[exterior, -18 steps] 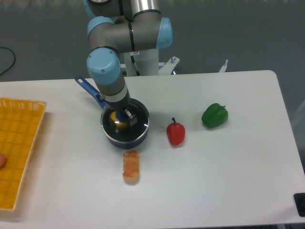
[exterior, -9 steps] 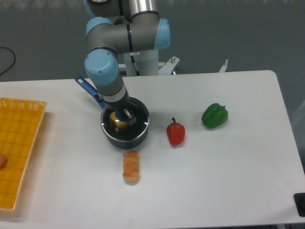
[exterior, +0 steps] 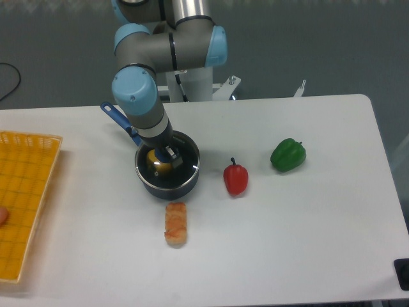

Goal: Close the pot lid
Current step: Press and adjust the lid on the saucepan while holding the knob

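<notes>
The dark navy pot (exterior: 167, 180) stands left of the table's middle, its blue handle (exterior: 118, 120) pointing to the back left. The glass lid (exterior: 182, 171) lies across the pot's mouth, showing glints and a yellow item underneath. My gripper (exterior: 168, 153) reaches straight down over the pot's centre, its dark fingers closed around the lid's small blue knob (exterior: 171, 152). The wrist hides the back part of the lid.
A red pepper (exterior: 235, 179) sits just right of the pot and a green pepper (exterior: 287, 155) farther right. A piece of salmon sushi (exterior: 176, 224) lies in front of the pot. A yellow basket (exterior: 22, 198) occupies the left edge.
The arm and gripper have barely moved over the pot. The pot and the food items stay where they were.
</notes>
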